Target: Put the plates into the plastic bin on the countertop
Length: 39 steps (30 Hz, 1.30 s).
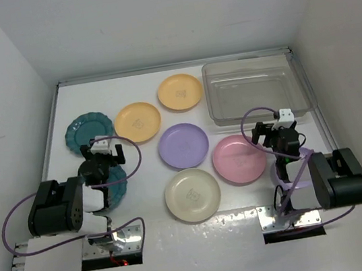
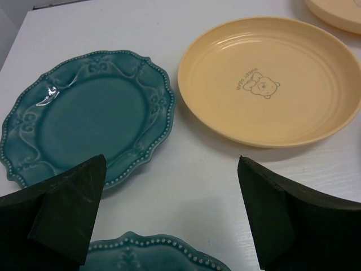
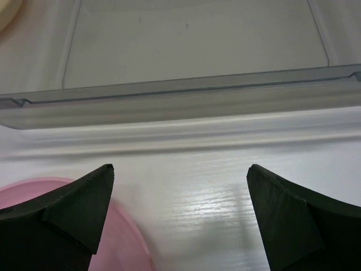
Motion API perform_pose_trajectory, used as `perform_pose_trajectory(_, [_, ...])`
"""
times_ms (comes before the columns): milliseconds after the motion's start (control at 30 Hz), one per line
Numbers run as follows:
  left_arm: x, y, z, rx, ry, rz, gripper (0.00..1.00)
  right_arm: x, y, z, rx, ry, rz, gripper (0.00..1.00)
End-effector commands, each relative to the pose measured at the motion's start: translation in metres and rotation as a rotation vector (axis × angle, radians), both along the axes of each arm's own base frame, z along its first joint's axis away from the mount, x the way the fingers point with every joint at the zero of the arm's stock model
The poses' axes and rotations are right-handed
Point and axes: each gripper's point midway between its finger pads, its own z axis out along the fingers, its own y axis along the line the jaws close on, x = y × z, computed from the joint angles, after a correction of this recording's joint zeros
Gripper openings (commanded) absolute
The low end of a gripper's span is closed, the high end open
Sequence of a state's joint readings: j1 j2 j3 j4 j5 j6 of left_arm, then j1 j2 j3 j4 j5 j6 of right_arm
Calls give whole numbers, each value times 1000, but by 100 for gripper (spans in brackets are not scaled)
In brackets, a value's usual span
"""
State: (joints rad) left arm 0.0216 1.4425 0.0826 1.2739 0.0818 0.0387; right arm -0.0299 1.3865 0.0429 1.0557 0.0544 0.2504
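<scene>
The clear plastic bin (image 1: pixel 256 89) stands empty at the back right; its near rim (image 3: pixel 169 97) fills the top of the right wrist view. On the countertop (image 1: pixel 150 249) lie a teal plate (image 1: pixel 89 130), two yellow-orange plates (image 1: pixel 137 122) (image 1: pixel 180 92), a lilac plate (image 1: pixel 183 145), a pink plate (image 1: pixel 238 159) and a cream plate (image 1: pixel 192 194). A second teal plate (image 1: pixel 115 186) lies partly under my left arm, and a second lilac plate (image 1: pixel 279 175) partly under my right arm. My left gripper (image 2: pixel 171 159) is open and empty, low between the teal plate (image 2: pixel 84 113) and a yellow-orange plate (image 2: pixel 271 84). My right gripper (image 3: pixel 181 167) is open and empty, just short of the bin, with the pink plate (image 3: pixel 124 243) at its left finger.
White walls close in the left, back and right sides. Metal mounting plates (image 1: pixel 112 244) (image 1: pixel 285 219) sit at the front edge under the arm bases. Purple cables loop beside each arm.
</scene>
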Motion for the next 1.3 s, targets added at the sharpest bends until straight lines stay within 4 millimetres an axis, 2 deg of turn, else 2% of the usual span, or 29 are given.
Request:
perform_pose_trajectory(0, [8, 0, 24, -19, -86, -6, 100, -16, 6, 3, -15, -11, 36, 100])
perform_pose_trajectory(33, [8, 0, 24, -19, -86, -6, 100, -12, 6, 19, -20, -56, 37, 100])
perform_pose_trajectory(100, [9, -3, 42, -17, -147, -25, 100, -5, 11, 40, -67, -59, 88, 100])
perform_pose_trajectory(133, [4, 3, 29, -33, -77, 14, 100, -4, 10, 44, -96, -43, 99, 100])
perform_pose_trajectory(167, [7, 2, 38, -43, -73, 15, 100, -13, 23, 30, -123, 59, 163, 100])
perform_pose_trajectory(200, [7, -1, 78, 1, -145, -16, 100, -3, 24, 54, -218, 66, 197, 100])
perform_pose_trajectory(233, [19, -1, 120, 173, -200, -59, 100, -8, 20, 66, -278, 78, 179, 100])
perform_pose_trajectory(267, [17, -10, 114, 188, -110, -82, 100, -7, 16, 76, -338, 76, 173, 100])
perform_pose_trajectory(300, [16, -7, 136, 189, -135, -49, 100, 1, 2, 116, -428, 16, 99, 100])
perform_pose_trajectory(333, [12, 1, 165, 225, -184, -8, 100, -3, 7, 122, -472, 23, 122, 100])
perform_pose_trajectory(367, [15, 8, 185, 265, -135, 17, 100, 0, 2, 147, -553, -15, 112, 100])
perform_pose_trajectory(433, [16, 20, 204, 329, -36, 56, 100, 4, -6, 185, -669, -70, 69, 100])
perform_pose_trajectory(467, [19, 43, 204, 337, 139, 149, 100, 7, -6, 192, -668, -84, 56, 100])
perform_pose_trajectory(500, [20, 55, 198, 328, 237, 170, 100, 8, -12, 208, -643, -111, -2, 100])
perform_pose_trajectory(533, [25, 64, 225, 308, 258, 174, 100, 12, -14, 215, -444, -145, -120, 100])
perform_pose_trajectory(567, [17, 81, 170, 240, 511, 127, 100, 13, -16, 220, -361, -167, -168, 100])
perform_pose_trajectory(600, [14, 87, 160, 183, 583, 96, 100, 14, -8, 212, -293, -136, -143, 100])
perform_pose_trajectory(633, [9, 93, 148, 130, 643, 50, 95, 21, 18, 221, -197, -134, -7, 100])
perform_pose_trajectory(667, [-7, 96, 135, 82, 740, 0, 79, 16, 49, 205, -169, -68, 190, 100])
perform_pose_trajectory(700, [-15, 109, 110, -28, 812, -32, 72, 15, 64, 211, -188, -71, 289, 100])
perform_pose_trajectory(733, [-24, 113, 97, -65, 864, -58, 69, 14, 77, 205, -158, -41, 352, 98])
perform_pose_trajectory(767, [-34, 118, 82, -56, 910, -113, 69, 4, 102, 191, -89, 20, 461, 96])
perform_pose_trajectory(800, [-53, 126, 67, -132, 966, -116, 71, 2, 109, 189, -62, 40, 484, 95])
perform_pose_trajectory(833, [-61, 132, 47, -176, 1018, -126, 75, -11, 128, 184, -12, 72, 583, 92])
perform_pose_trajectory(867, [-68, 139, 36, -203, 1034, -131, 80, -15, 135, 178, 13, 93, 609, 92])
perform_pose_trajectory(933, [-89, 150, 8, -314, 1064, -162, 82, -26, 153, 172, 75, 108, 659, 88])
perform_pose_trajectory(1000, [-100, 162, -6, -352, 1072, -158, 82, -32, 162, 175, 89, 85, 688, 86])
perform_pose_trajectory(1133, [-119, 149, -37, -401, 1128, -267, 81, -40, 175, 173, 101, 101, 699, 85])
perform_pose_trajectory(1267, [-136, 132, -65, -457, 1190, -336, 73, -41, 186, 176, 83, 114, 676, 84])
